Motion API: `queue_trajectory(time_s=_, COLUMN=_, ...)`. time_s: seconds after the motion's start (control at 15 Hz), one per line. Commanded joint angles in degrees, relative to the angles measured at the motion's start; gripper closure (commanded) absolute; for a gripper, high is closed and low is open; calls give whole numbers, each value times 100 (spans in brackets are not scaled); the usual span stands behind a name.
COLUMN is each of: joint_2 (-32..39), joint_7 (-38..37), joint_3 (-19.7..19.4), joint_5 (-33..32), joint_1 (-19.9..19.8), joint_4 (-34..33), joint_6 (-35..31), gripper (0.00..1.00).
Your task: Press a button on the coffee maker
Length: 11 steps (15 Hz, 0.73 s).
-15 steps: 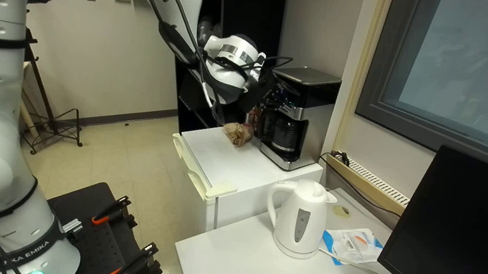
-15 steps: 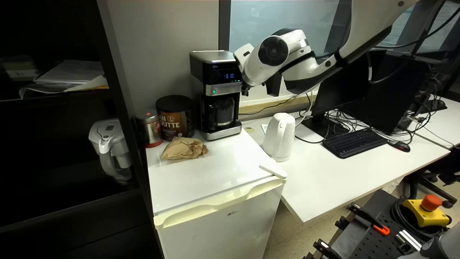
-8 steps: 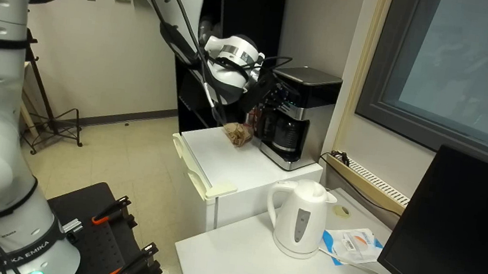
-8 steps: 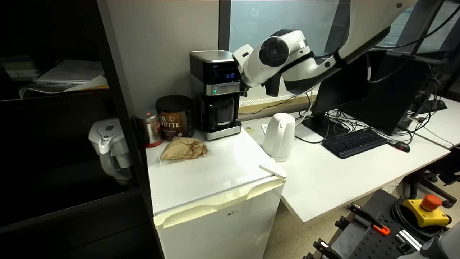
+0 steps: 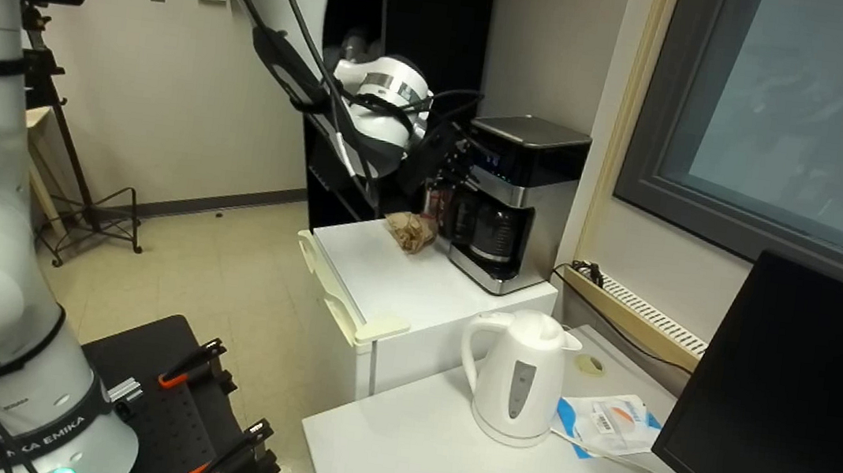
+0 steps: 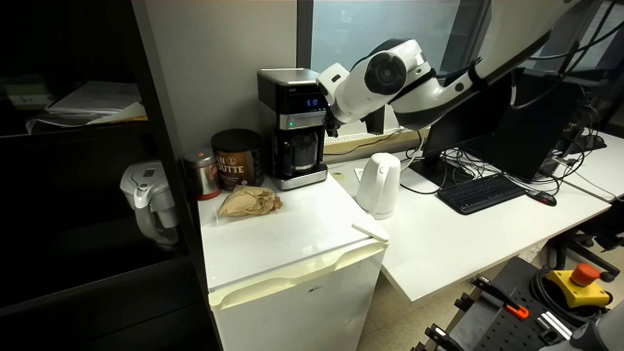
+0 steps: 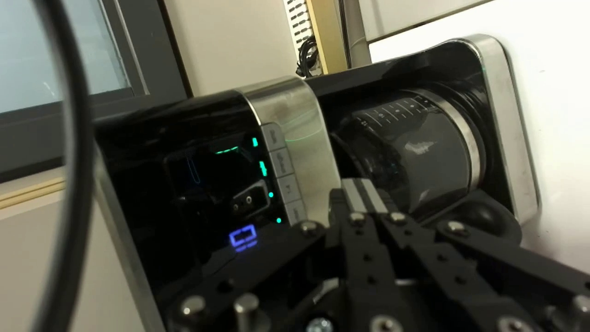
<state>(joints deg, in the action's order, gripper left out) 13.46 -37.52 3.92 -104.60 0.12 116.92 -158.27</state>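
Wrist view: the black jointed tool (image 7: 363, 196), fingertips (image 7: 352, 196) together, hangs near the boxy glossy-black, brushed-metal coffee maker (image 7: 309, 152).

Free room: open front stretch of upper worktop (image 6: 287, 243), with clear air above, in front of coffee maker (image 6: 302, 118). Obstacles, 5: coffee maker, directly ahead of tool (image 7: 362, 196), contact not readable; paper bag (image 6: 250, 201), foremost, with black-lidded can (image 6: 237, 168) and metal canister (image 6: 201, 173) behind, all 3 to 1 side of coffee maker; white kettle (image 6: 380, 185), on lower worktop (image 6: 438, 243), to coffee maker's other side.
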Motion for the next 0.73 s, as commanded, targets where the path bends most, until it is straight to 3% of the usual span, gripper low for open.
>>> queue_trajectory(time_s=0.0, joint_2=-650, joint_7=-332, joint_3=47, joint_5=-494, joint_1=87, joint_4=689, joint_6=149, gripper=98)
queue_trajectory(time_s=0.67, joint_2=-1905, joint_7=-908, joint_3=168, joint_5=-1176, joint_1=140, joint_4=2137, joint_6=322, gripper=98)
